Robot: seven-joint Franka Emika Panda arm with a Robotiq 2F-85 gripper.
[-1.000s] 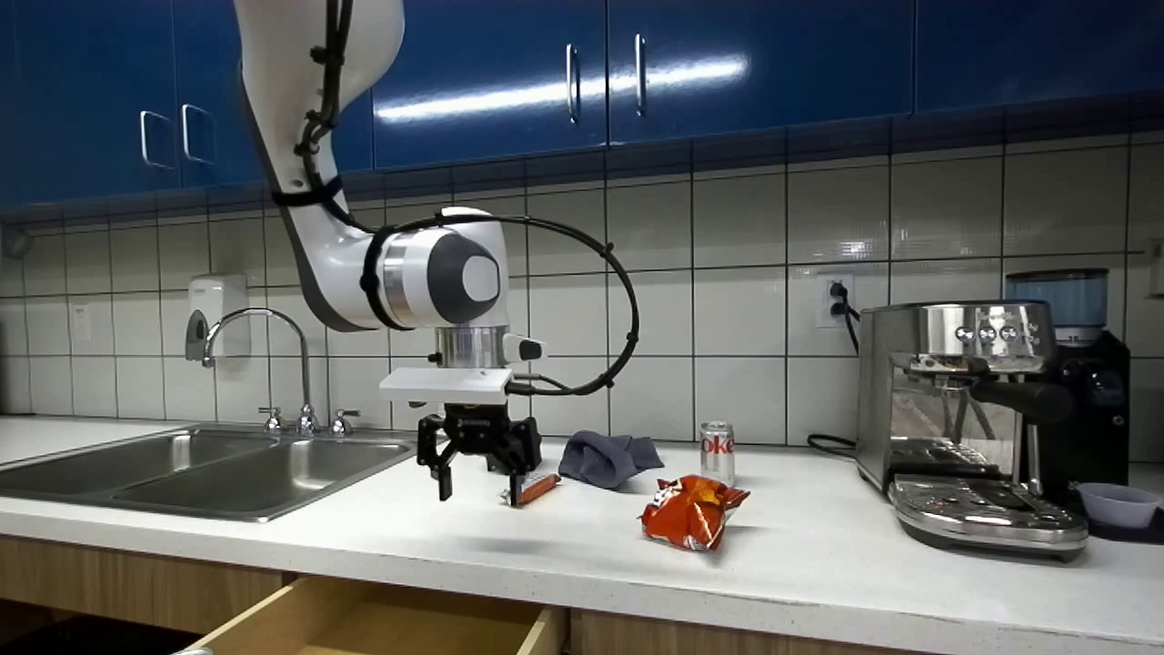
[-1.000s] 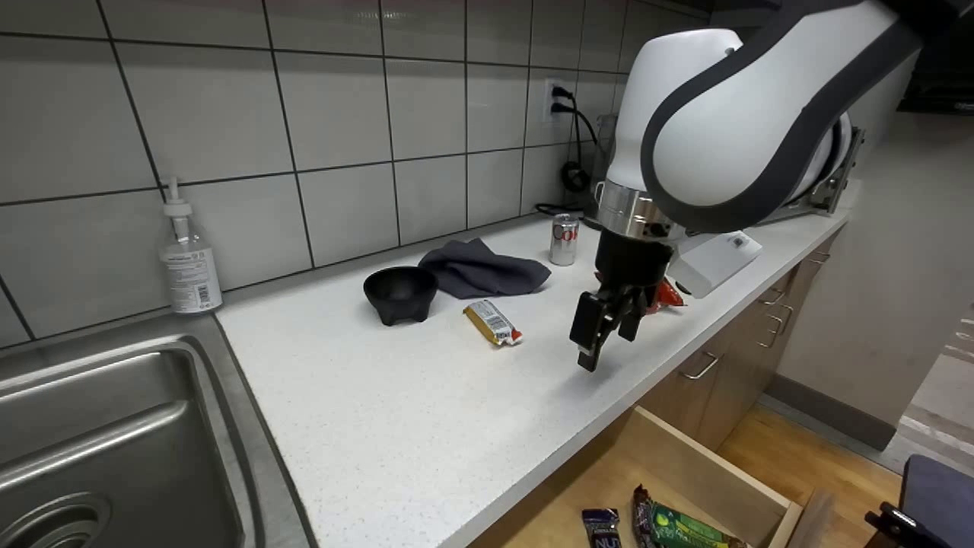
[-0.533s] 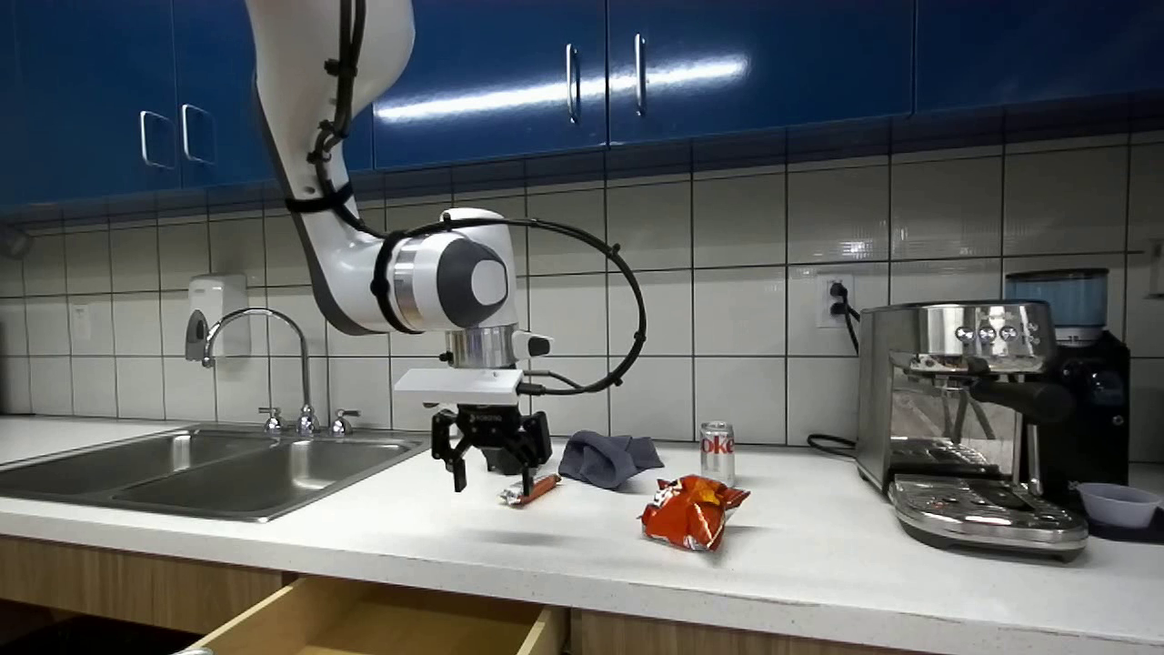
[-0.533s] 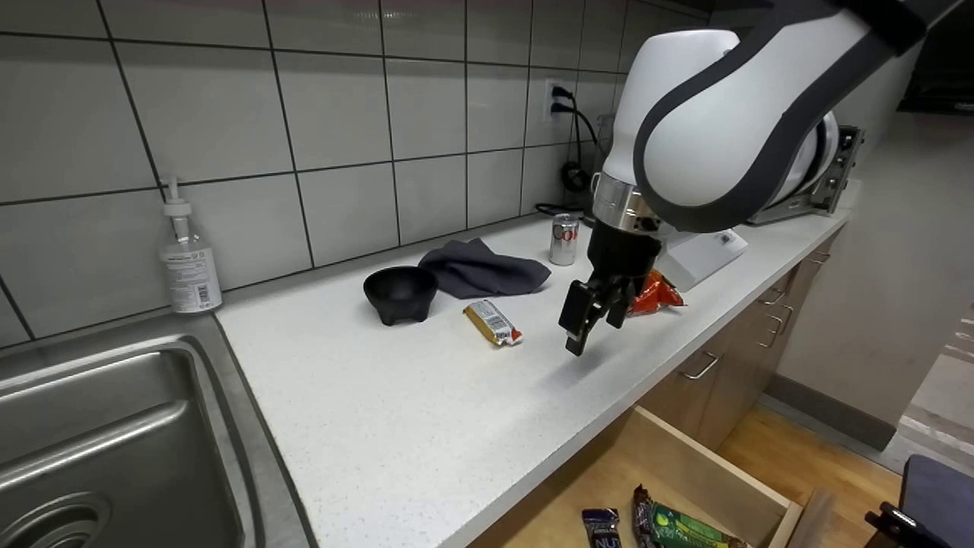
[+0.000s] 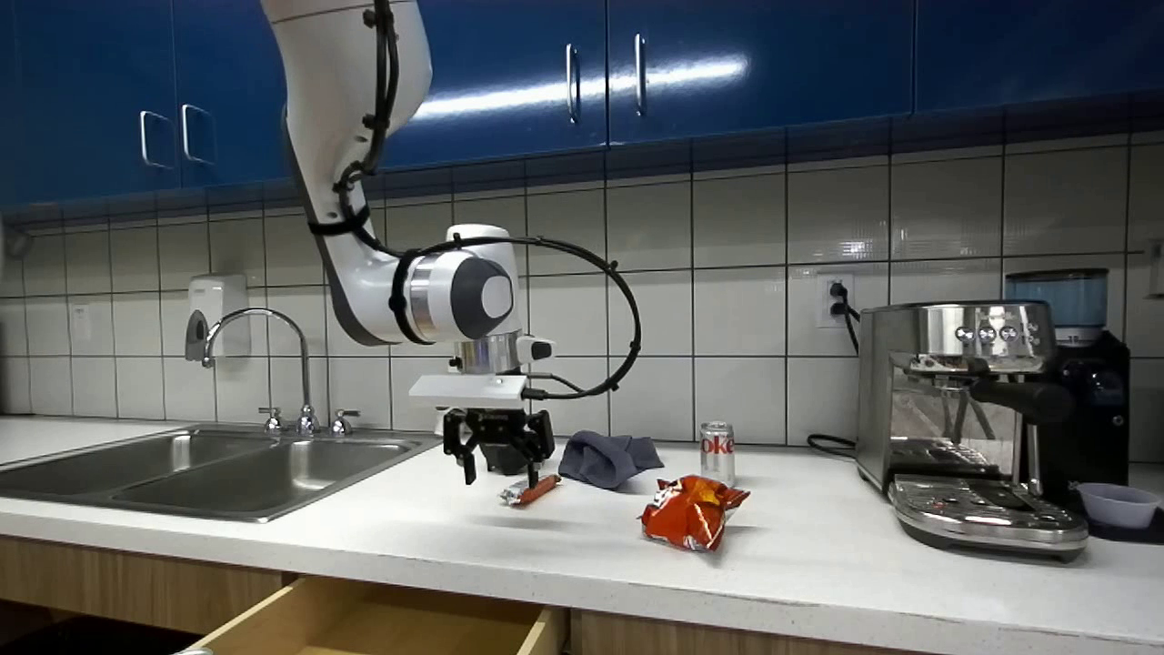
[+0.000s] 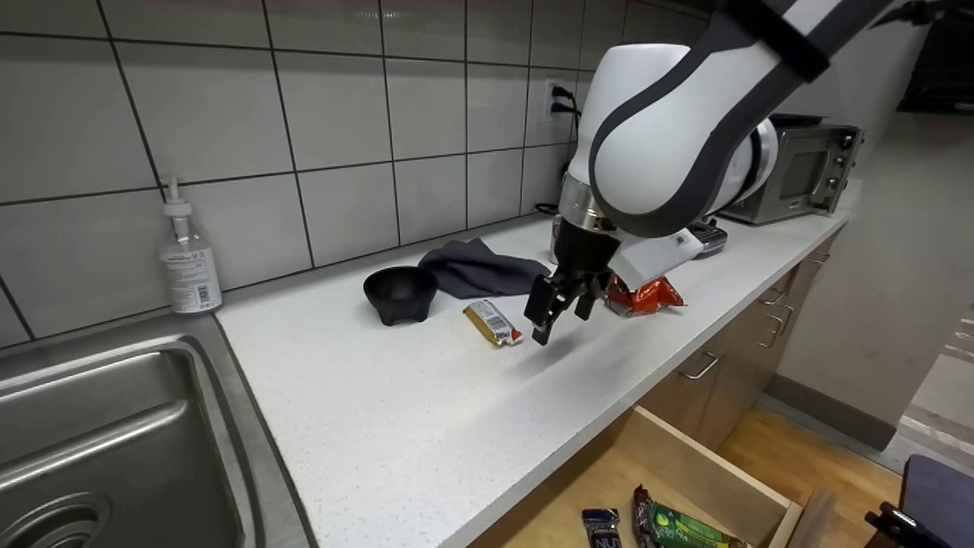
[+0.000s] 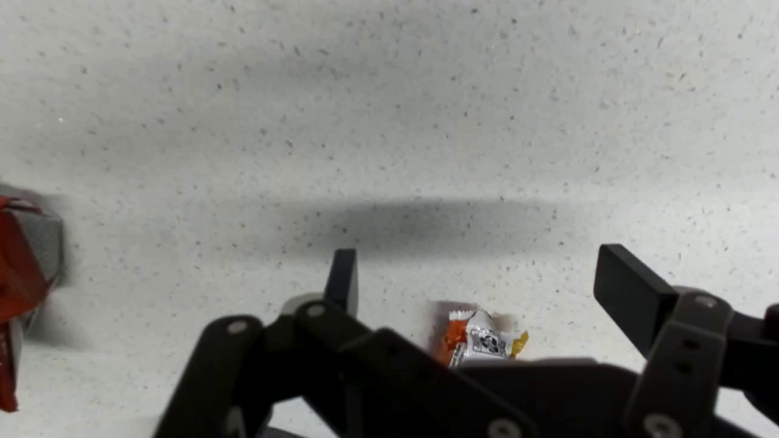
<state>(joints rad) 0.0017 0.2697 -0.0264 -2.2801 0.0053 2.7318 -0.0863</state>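
My gripper point(image 5: 501, 475) hangs open above the white counter, its fingers wide apart with nothing between them. Closest to it is a small wrapped snack bar point(image 6: 491, 323), lying flat on the counter. In the wrist view the bar's white and orange end point(image 7: 487, 340) shows low between the fingers, and the gripper body covers the rest. A crumpled red-orange snack bag point(image 5: 693, 514) rests to one side, cut off by the left edge of the wrist view. Past the bar are a black bowl point(image 6: 399, 291) and a dark grey cloth point(image 6: 487, 270).
A Coke can point(image 5: 717, 450) stands near the tiled wall, partly behind the arm in an exterior view. Below the counter edge, a pulled-out drawer point(image 6: 711, 449) holds several wrapped bars point(image 6: 685, 529). A sink point(image 5: 264, 473), soap bottle point(image 6: 190, 266) and espresso machine point(image 5: 964, 418) flank the area.
The arm has carried the open gripper across the counter, toward the wall and closer to the snack bar. More of the red-orange bag now shows behind it; the counter objects have stayed put.
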